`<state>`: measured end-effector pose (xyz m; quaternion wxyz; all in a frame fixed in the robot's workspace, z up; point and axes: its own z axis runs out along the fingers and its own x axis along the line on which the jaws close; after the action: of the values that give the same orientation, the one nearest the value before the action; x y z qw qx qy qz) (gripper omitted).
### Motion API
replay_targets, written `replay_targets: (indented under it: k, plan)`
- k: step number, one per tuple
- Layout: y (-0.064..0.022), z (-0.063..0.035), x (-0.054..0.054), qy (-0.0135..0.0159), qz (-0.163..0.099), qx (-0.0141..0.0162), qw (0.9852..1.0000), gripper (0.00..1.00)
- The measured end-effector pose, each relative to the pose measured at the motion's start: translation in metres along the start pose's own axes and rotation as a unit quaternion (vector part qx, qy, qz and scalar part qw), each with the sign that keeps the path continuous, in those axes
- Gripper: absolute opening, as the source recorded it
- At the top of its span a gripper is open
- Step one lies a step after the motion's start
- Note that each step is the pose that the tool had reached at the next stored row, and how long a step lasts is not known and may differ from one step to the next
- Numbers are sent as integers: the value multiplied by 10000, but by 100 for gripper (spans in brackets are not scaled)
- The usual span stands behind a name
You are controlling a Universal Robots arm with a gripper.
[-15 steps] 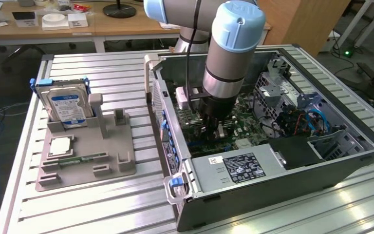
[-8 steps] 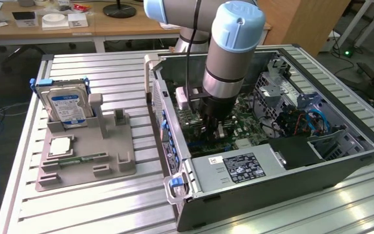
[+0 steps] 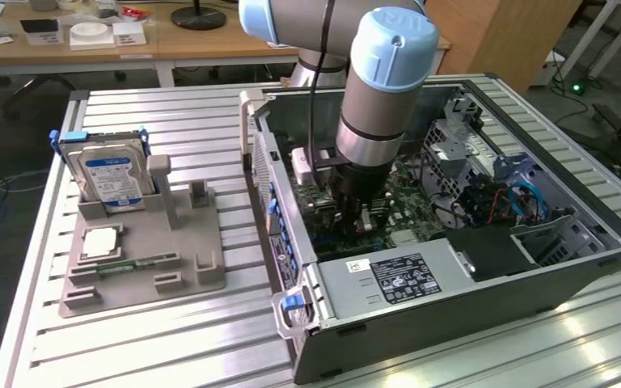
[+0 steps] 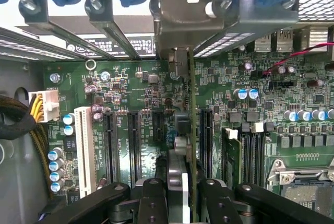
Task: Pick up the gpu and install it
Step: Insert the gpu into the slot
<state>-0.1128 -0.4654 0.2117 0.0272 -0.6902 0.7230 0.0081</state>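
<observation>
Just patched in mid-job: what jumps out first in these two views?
The arm reaches down into the open computer case, its gripper holding the gpu edge-on above the green motherboard. On the exterior view's left, a hard drive stands upright in a grey holder.

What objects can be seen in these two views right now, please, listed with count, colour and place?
gpu: one, dark green edge-on, held over the motherboard slots.
Computer case: one, dark grey, open, on the table.
Motherboard: one, green, inside the case.
Power supply: one, grey with black label, at the case's near end.
Hard drive: one, silver with blue label, upright in the holder.
Parts holder: one, grey, at the exterior view's left.
Table: one, silver slatted.
Gripper: one, black, shut on the gpu.
</observation>
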Motion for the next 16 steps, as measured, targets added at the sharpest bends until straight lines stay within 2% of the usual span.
replay_targets:
  k: [9, 10, 12, 13, 16]
  plan:
    - [1, 3, -1, -3, 1, 2, 10000, 29]
    - [1, 13, -4, -18, 2, 5, 10000, 29]
    - [1, 4, -2, -8, 2, 8, 10000, 29]
    - [1, -5, -1, -5, 1, 8, 10000, 36]
    - [0, -45, -3, -4, 0, 11, 10000, 36]
